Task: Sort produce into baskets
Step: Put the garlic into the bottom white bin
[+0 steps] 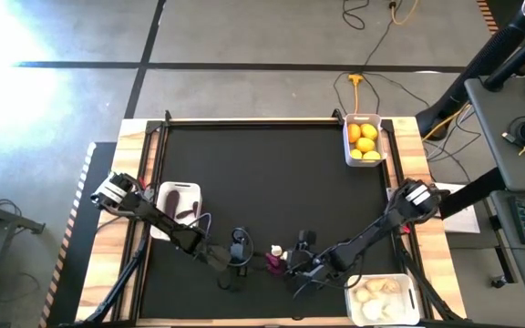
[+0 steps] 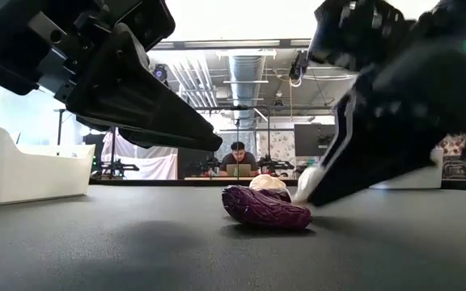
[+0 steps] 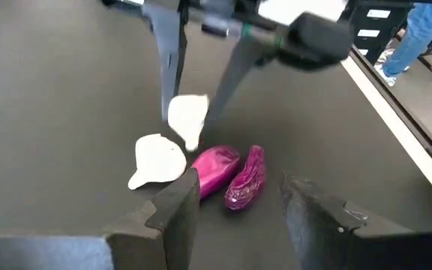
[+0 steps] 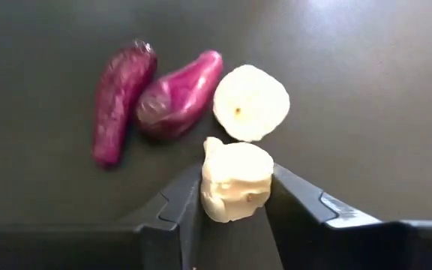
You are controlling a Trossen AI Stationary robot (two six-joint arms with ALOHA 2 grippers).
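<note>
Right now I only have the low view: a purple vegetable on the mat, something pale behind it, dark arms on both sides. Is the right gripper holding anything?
Observer: Yes. The right gripper is closed on a garlic bulb, with a finger against each side of it.
Operator: Is that the only bulb on the mat?
Observer: No. A second bulb lies loose just past the held one.
Operator: And the left gripper?
Observer: The left gripper is open and empty, facing a smooth purple vegetable and a wrinkled one that lie side by side.
</note>
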